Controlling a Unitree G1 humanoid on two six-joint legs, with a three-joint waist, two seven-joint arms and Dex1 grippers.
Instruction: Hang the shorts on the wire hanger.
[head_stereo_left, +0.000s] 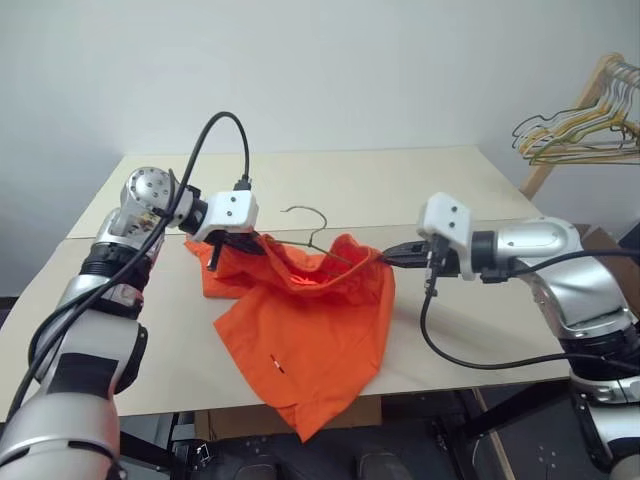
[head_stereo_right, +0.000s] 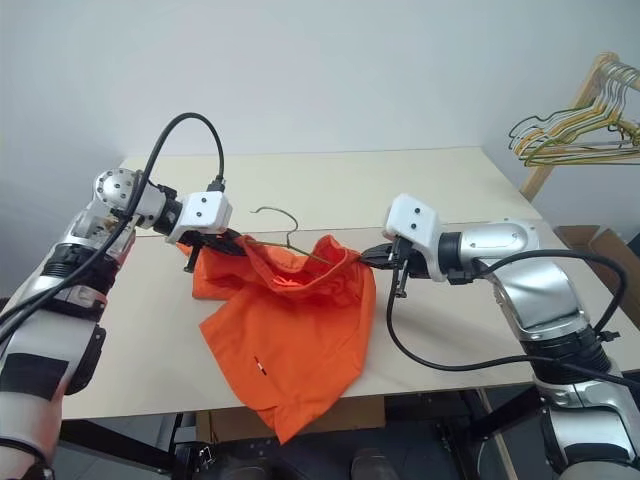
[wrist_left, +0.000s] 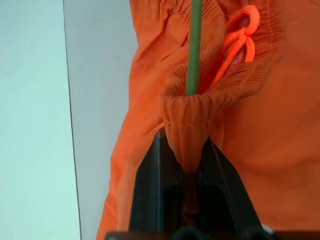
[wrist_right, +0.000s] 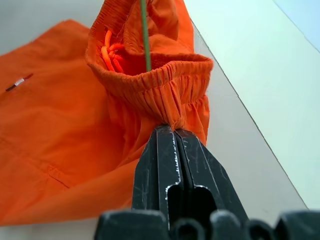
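Note:
The bright orange shorts (head_stereo_left: 300, 330) hang stretched between my two grippers above the table, their legs draping onto the table and over its front edge. My left gripper (head_stereo_left: 240, 243) is shut on the waistband's left end (wrist_left: 187, 125). My right gripper (head_stereo_left: 392, 256) is shut on the waistband's right end (wrist_right: 172, 117). The wire hanger (head_stereo_left: 312, 222) sits inside the waistband opening, its hook and neck sticking up behind the fabric; its thin wire (wrist_left: 194, 45) runs through the gathered waistband. The hanger's lower frame is hidden by the cloth.
The beige table (head_stereo_left: 400, 185) extends behind and to both sides of the shorts. At the far right a wooden rack (head_stereo_left: 585, 100) carries several wire hangers (head_stereo_left: 575, 135). A black cable (head_stereo_left: 470, 355) loops below my right arm.

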